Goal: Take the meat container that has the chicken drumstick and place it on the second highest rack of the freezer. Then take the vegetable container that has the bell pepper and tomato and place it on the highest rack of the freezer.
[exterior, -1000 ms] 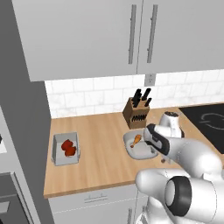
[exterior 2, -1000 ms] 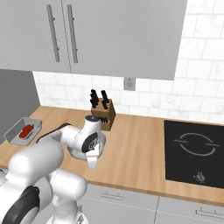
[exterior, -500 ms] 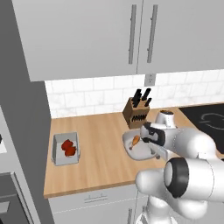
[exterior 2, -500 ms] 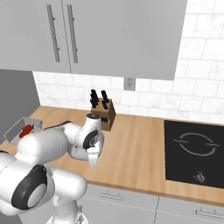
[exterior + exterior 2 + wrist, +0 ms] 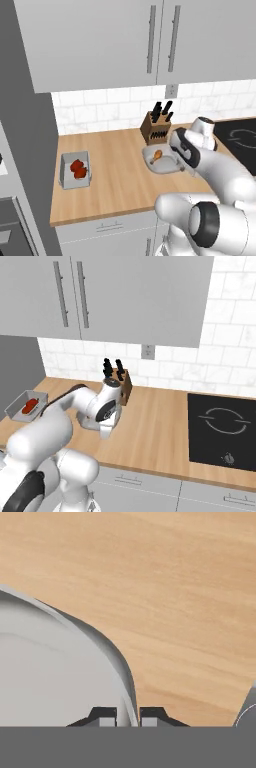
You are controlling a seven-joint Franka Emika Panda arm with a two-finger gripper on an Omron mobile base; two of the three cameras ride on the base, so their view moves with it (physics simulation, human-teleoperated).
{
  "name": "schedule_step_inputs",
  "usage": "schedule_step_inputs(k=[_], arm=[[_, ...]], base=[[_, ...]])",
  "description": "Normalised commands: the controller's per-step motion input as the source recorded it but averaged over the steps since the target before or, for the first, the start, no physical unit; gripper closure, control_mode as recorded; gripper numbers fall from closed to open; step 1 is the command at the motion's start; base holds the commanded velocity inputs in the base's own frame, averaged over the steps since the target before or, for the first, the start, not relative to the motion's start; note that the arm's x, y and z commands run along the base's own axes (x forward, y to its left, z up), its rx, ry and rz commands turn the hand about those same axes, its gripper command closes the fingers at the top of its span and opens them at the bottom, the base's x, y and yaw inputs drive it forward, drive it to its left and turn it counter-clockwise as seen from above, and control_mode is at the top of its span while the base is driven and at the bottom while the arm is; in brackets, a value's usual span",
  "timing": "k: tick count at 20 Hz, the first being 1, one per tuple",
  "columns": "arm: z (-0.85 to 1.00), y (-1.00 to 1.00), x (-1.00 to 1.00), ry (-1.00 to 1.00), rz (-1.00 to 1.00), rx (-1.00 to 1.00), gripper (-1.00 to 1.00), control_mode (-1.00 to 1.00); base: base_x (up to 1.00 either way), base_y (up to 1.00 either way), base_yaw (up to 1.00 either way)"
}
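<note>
The meat container [image 5: 169, 165] is a shallow grey tray held just above the wooden counter in front of the knife block, with the orange-brown chicken drumstick [image 5: 156, 155] lying in it. My gripper [image 5: 128, 717] points down at the tray's right edge and is shut on the rim, one fingertip [image 5: 104, 716] inside the wall [image 5: 75, 662] and the other outside. In the right base view the hand [image 5: 107, 412] hides the tray. The vegetable container [image 5: 75, 170] [image 5: 26, 406] sits far left on the counter with the red bell pepper and tomato [image 5: 77, 168] inside. The freezer's racks are out of view.
A knife block [image 5: 156, 126] [image 5: 122, 387] stands against the tiled wall just behind the meat container. A black cooktop [image 5: 222, 428] lies to the right. Wall cabinets [image 5: 150, 40] hang overhead. A tall grey cabinet side [image 5: 25, 130] bounds the counter's left end.
The jaws went from wide apart to shut on the meat container's rim. The hand rose a little, lifting the tray by its right edge; the vegetable container stayed put.
</note>
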Motion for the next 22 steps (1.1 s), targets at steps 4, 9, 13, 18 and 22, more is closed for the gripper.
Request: schedule_step_inputs(k=[4, 9, 13, 18, 22], arm=[[0.53, 0.03, -0.49, -0.21, -0.07, 0.07, 1.0, -1.0], [0.98, 0.0, -0.72, -0.01, 0.0, 0.07, 1.0, -1.0], [1.0, 0.0, -0.86, 0.0, 0.0, 0.04, 1.0, -1.0], [1.0, 0.0, -0.88, -0.07, 0.0, 0.08, 1.0, -1.0], [1.0, 0.0, -0.68, -0.01, 0.0, 0.04, 1.0, -1.0]], base=[[0.0, 0.0, 0.0], [0.0, 0.0, 0.0], [0.0, 0.0, 0.0], [0.0, 0.0, 0.0], [0.0, 0.0, 0.0]])
